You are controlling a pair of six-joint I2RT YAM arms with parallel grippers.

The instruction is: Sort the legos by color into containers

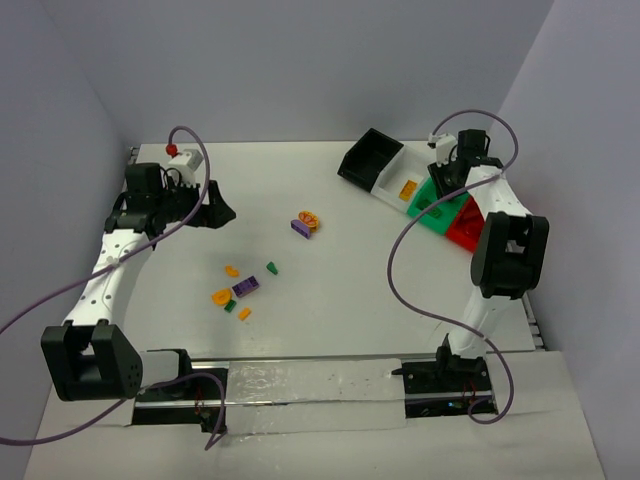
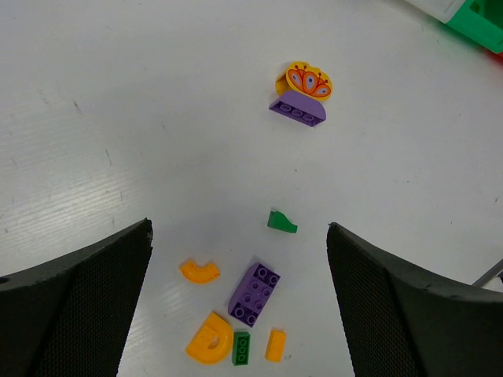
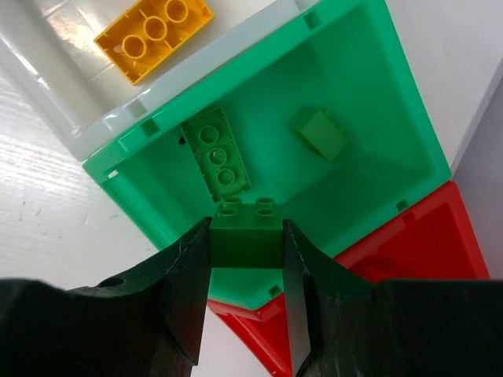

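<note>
My right gripper [image 3: 247, 245] is shut on a dark green two-by-two lego [image 3: 246, 236], held over the inside of the green container [image 3: 361, 94]. A green plate [image 3: 216, 153] and a small green piece [image 3: 318, 132] lie inside it. The white container [image 3: 47, 86] holds a yellow brick [image 3: 153, 35]. My left gripper [image 2: 238, 236] hangs open over loose legos: a purple brick [image 2: 254, 293], orange pieces [image 2: 210, 339], a green slope [image 2: 281, 222] and a small green brick [image 2: 241, 348]. Farther off, a purple brick [image 2: 299, 110] lies against an orange printed piece [image 2: 309, 81].
The containers stand in a slanted row at the back right: black [image 1: 368, 155], white [image 1: 392, 178], green [image 1: 437, 215], red [image 1: 465, 225]. The red container [image 3: 424, 236] is right beside the gripped brick. A purple cable [image 1: 410, 260] loops from the right arm over the table.
</note>
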